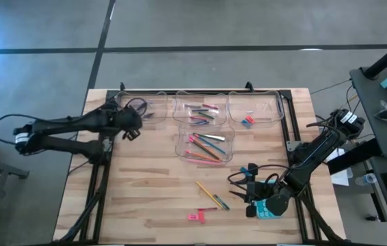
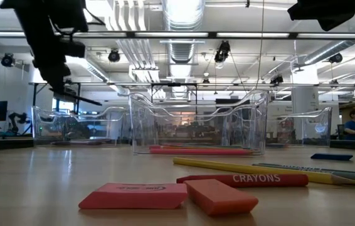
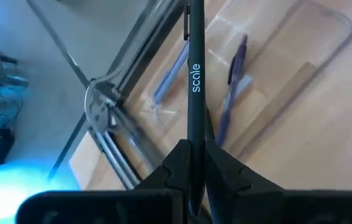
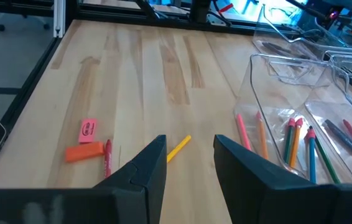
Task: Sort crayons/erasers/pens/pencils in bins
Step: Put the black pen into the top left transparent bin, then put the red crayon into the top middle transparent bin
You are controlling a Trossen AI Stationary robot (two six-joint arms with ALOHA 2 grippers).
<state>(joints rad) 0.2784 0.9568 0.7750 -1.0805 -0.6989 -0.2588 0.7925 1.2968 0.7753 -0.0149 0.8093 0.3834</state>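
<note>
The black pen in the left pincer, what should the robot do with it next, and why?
Probably open and drop it. The left pincer is shut on the black pen, above the far-left bin, where other pens already lie.

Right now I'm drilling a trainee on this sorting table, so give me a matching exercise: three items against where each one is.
1. black pen
2. pink eraser
3. blue eraser

A. in the far right bin
B. clamped in the left gripper
C. loose on the table

Pairs: 1-B, 2-C, 3-A.
</note>
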